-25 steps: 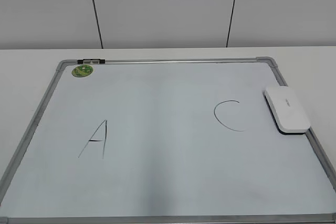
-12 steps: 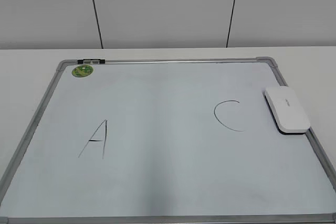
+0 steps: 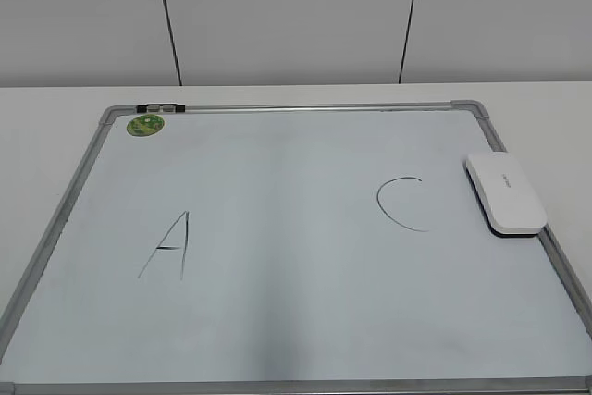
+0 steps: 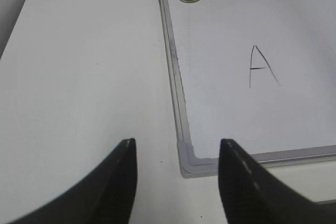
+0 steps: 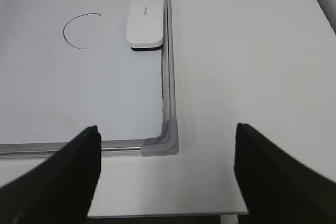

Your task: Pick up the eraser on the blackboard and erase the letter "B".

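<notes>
From outside, no hand showed; the eraser (image 3: 504, 193) lay on the blackboard (image 3: 277, 321) against its right frame, long axis along that frame. The left hand (image 4: 177, 156) hung wide over the worktop (image 4: 89, 66) by a board corner. The right hand (image 5: 167, 148) was wide too, eraser ahead, both hands' fingers cut off.

Worktop (image 3: 55, 104): white, plain, flat; its left edge and a far corner show in the left wrist view, its right edge in the right wrist view.

Magnet (image 3: 145, 124): small, round, green with a pale pattern; near the far left corner, just below a clip.

Clip (image 3: 159, 108): small, black and silver, on the far rail just beside the magnet.

Letter "A" (image 3: 170, 245): thin black strokes, slanted, on the left half.

Letter "C" (image 3: 400, 203): thin open black curve, on the right half, well apart from the "A".

Wall (image 3: 296, 16): pale grey panels behind the worktop, split by two dark vertical seams.
</notes>
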